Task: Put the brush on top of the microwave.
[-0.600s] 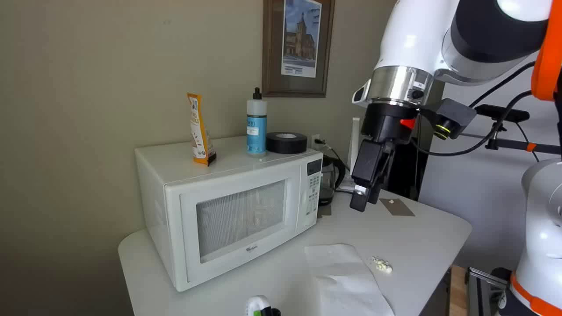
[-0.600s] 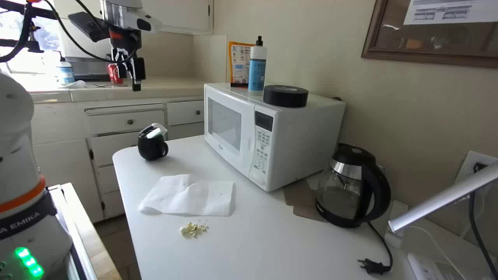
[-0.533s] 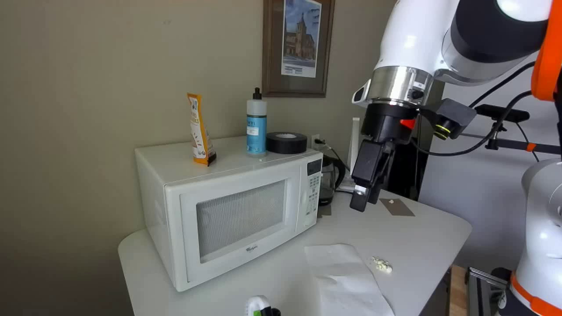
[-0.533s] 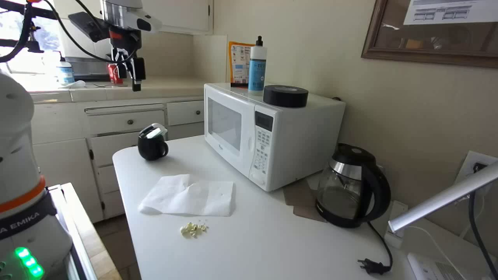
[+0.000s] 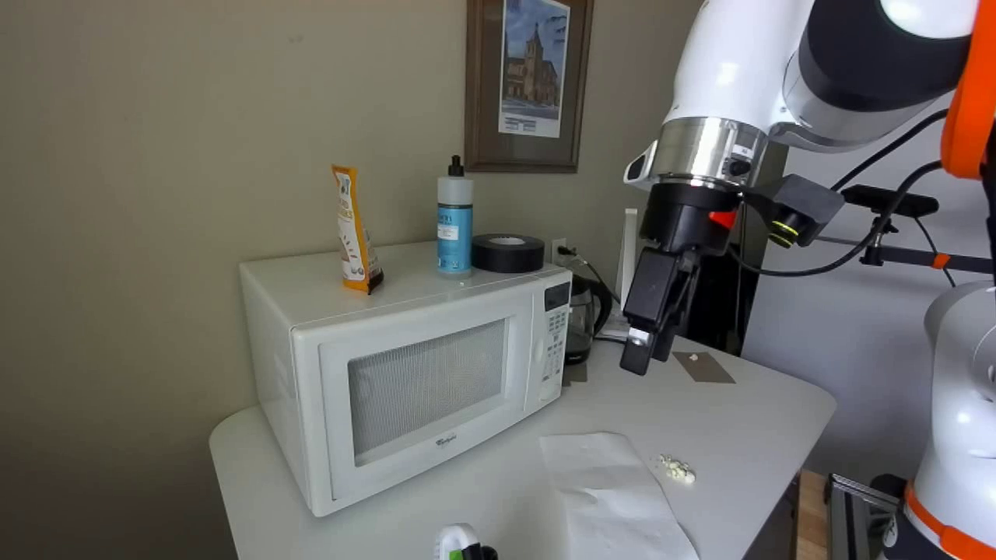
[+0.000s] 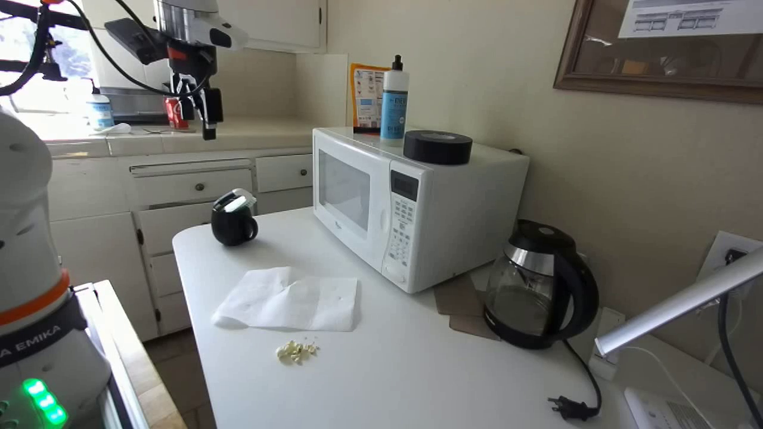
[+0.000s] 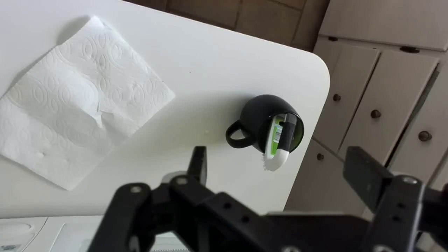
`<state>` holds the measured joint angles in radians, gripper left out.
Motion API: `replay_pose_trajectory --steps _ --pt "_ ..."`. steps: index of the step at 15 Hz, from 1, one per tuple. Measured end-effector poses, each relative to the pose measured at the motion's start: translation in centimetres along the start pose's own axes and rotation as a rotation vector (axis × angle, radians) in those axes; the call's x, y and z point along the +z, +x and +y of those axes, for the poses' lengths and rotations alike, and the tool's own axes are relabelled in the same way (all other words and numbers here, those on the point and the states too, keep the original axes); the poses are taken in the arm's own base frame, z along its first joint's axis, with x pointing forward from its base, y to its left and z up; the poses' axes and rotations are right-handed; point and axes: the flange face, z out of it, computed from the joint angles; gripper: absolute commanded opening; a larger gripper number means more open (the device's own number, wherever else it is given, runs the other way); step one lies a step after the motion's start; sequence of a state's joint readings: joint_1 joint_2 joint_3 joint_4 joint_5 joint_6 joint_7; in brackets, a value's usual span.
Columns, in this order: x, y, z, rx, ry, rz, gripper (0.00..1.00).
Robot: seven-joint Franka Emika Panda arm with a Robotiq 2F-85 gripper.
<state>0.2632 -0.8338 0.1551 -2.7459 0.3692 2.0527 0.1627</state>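
Left in exterior view: microwave point(image 5: 424, 389), carrying packet point(image 5: 358, 233), bottle point(image 5: 454, 233), tape roll point(image 5: 507, 259) on top; I'd guess set-down spot must fit around them. Next, at bottom edge, brush point(image 5: 457, 531): leans slantwise inside black mug point(image 7: 259, 108), wall propping it, white end jutting past rim, handy, I judge, for pinching. Right: gripper point(image 5: 650, 356), fingers spread wide, gripping nothing; I read readiness to reach.

Hidden: wrist view crops microwave at lower left; brush's lower end lost inside mug, can't tell how deep.
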Motion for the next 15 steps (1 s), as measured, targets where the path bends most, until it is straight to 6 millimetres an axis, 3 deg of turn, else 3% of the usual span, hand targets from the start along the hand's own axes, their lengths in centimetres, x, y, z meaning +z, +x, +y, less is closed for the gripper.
replay_pose_trajectory --steps 5,9,15 --pt "0.0 0.0 0.0 -0.007 -0.002 0.001 1.00" --pt "-0.2 0.7 1.4 -0.161 -0.036 -0.082 1.00" --pt "2.5 6.9 6.3 -0.388 -0.077 -0.233 1.00"
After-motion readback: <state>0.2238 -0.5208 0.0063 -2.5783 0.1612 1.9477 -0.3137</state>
